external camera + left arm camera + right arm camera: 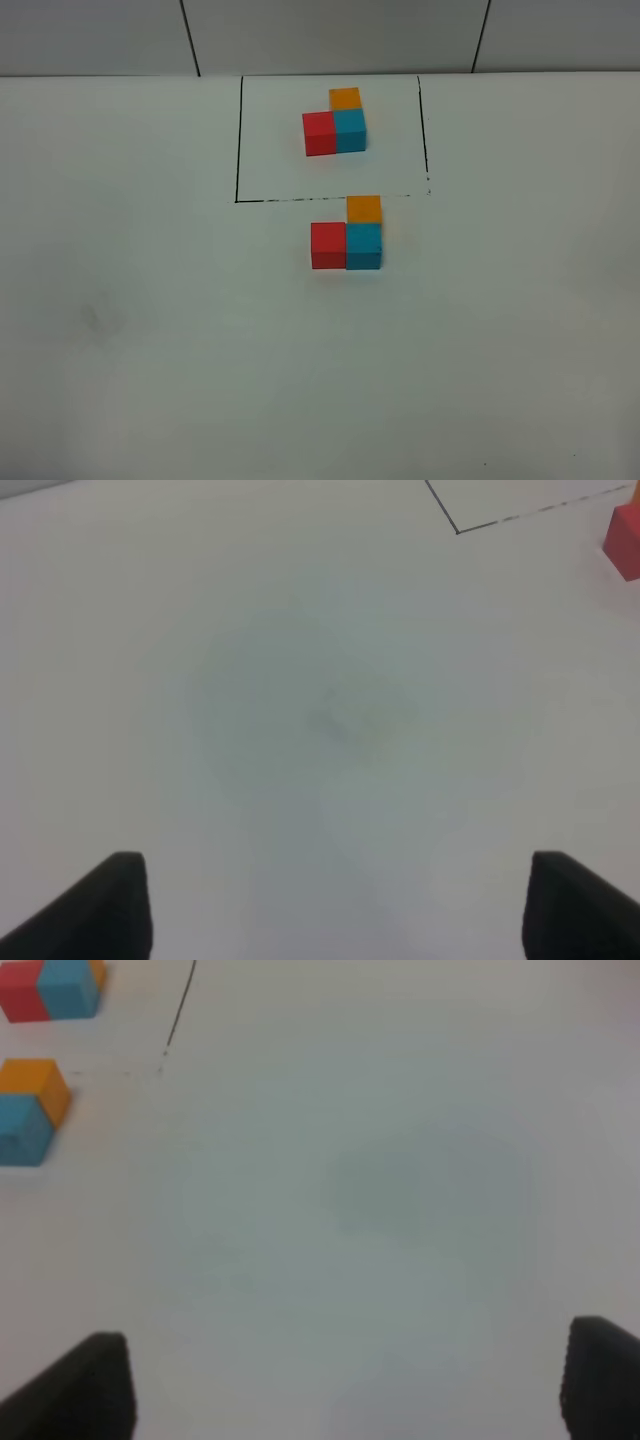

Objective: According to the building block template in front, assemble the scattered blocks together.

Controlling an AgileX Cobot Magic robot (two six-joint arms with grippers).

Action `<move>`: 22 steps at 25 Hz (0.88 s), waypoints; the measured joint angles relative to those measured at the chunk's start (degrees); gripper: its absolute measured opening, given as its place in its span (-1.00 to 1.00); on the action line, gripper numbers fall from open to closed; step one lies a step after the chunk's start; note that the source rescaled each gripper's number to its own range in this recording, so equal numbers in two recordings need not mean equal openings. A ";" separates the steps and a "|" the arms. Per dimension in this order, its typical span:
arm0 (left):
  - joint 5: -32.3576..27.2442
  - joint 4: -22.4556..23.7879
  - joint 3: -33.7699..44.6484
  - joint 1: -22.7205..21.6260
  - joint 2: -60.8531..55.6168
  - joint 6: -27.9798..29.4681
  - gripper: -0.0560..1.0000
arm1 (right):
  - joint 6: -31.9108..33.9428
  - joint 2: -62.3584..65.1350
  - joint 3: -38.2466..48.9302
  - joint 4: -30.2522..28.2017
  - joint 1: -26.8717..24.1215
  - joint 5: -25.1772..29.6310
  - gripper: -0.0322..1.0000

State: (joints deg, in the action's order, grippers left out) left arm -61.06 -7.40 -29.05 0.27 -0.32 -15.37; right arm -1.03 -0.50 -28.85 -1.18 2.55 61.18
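The building block template [336,124] sits inside a thin black drawn rectangle [239,140] at the back: red and cyan cubes side by side, an orange one behind the cyan. Just in front of the frame, the scattered blocks stand together in the same L: red block [328,245], cyan block [364,246], orange block [364,208]. Neither arm shows in the high view. My left gripper [340,905] is open over bare table, with the red block [625,540] far off at the picture's edge. My right gripper [342,1385] is open, apart from the orange block [35,1085] and cyan block [22,1132].
The white table [150,330] stretches wide on both sides and in front of the blocks. A grey panelled wall [330,35] rises behind its back edge. The frame's corner line [458,530] shows in the left wrist view.
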 joint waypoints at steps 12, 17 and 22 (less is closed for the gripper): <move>0.05 1.68 0.00 0.00 0.00 5.61 0.45 | 0.00 0.00 0.00 0.00 0.00 0.00 0.47; 0.16 2.59 0.00 0.00 0.00 7.49 0.44 | 0.00 0.00 0.00 0.00 0.00 0.00 0.47; 0.16 2.59 0.04 0.00 0.00 7.54 0.44 | 0.00 0.00 0.00 0.00 0.00 0.00 0.47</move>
State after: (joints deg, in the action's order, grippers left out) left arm -60.90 -4.80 -29.01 0.27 -0.32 -7.83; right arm -1.03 -0.50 -28.85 -1.18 2.55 61.18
